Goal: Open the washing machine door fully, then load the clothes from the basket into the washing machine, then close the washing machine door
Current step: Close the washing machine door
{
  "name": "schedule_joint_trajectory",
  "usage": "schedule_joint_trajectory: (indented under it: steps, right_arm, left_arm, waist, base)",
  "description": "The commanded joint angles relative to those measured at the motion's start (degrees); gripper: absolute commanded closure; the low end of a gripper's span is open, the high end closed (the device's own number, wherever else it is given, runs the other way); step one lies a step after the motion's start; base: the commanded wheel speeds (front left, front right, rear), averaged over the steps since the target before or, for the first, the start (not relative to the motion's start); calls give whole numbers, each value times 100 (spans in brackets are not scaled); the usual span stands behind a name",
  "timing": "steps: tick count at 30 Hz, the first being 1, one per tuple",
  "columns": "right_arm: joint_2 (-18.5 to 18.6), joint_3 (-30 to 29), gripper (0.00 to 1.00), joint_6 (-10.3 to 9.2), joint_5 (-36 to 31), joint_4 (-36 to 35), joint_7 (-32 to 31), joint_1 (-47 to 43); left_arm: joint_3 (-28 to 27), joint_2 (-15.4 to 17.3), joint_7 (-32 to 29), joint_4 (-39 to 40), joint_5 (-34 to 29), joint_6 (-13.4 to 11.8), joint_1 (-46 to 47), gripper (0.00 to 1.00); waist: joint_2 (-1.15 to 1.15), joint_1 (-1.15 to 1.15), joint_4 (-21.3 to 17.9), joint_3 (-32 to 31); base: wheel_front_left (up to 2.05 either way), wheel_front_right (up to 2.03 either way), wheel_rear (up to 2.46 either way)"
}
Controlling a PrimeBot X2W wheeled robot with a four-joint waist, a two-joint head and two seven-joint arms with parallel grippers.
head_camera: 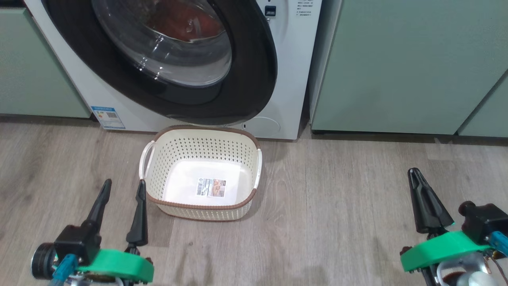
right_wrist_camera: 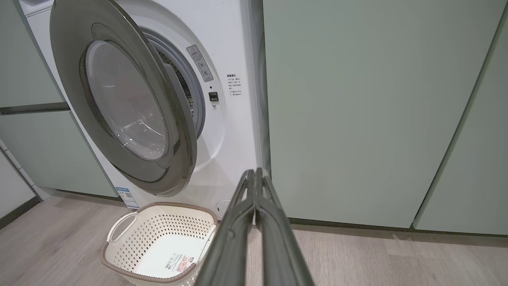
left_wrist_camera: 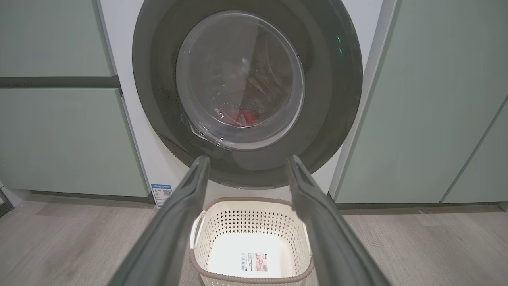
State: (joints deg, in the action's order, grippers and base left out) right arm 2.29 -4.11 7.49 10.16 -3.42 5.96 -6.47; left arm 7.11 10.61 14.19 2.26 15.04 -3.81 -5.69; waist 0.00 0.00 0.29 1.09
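Scene, head view: the white front-loading washing machine [head_camera: 291, 59] fills the upper left of the frame, between pale green cabinets [head_camera: 397, 59].

The washing machine door [head_camera: 252, 75], large and round with a wide glossy black rim and a clear domed glass centre, hangs ajar. In the right wrist view it stands swung out from the front at the left of the frame, with the grey gasket [right_wrist_camera: 198, 99] exposed behind its free edge.

The clothes [head_camera: 182, 22], bright red fabric, lie inside the drum. We see them through the glass at the top of the head view and as a red patch low in the glass in the left wrist view.

The small cream perforated plastic basket [head_camera: 206, 129] with a brown rim sits on the grey wood-look floor [head_camera: 337, 206] just below the door. It holds only its label sticker. We judge it is parked there to keep the carry to the drum short.

The left hand [head_camera: 124, 181] is at the lower left, beside the basket's near left corner. Its fingers are spread wide and hold nothing.

The right hand [head_camera: 414, 171] is at the lower right, well apart from the basket. Its fingers are pressed together on nothing, and we read this as a blunt tip made ready to push.

Judgement: loading looks done and the door is not yet shut. The next move calls for a push on the black rim, near its free edge.
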Motion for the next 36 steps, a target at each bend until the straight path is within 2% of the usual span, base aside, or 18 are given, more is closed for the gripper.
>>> schedule_joint_trajectory:
  steps: [1,7,11,22,28,36]
  right_arm:
    - [59,100,100,0,47,-230,-22,216]
    - [59,195,100,0,-111,-213,-93,617]
    - [84,524,100,0,-274,-55,-238,1210]
    - [594,1656,100,0,48,1072,-485,3247]
    - [712,1829,100,0,178,1714,-441,4266]
    - [847,1952,100,0,348,2434,-343,5169]
  left_arm:
    - [-193,112,59,211,-22,-64,244,0]
    - [-190,100,66,299,-22,-67,386,0]
    - [-182,48,72,365,-16,-51,548,0]
    - [-221,-270,80,551,-61,160,1040,0]
    - [-299,-497,80,603,-103,355,1307,0]
    - [-390,-681,80,588,-144,560,1545,0]
  waist:
    - [0,0,23,20]
    - [0,0,204,242]
    - [0,0,451,494]
    - [0,0,1341,1258]
    - [0,0,1676,1638]
    - [0,0,1916,1951]
  base:
    - [0,0,0]
    - [0,0,0]
    - [0,0,0]
    - [0,0,0]
    - [0,0,0]
    - [0,0,0]
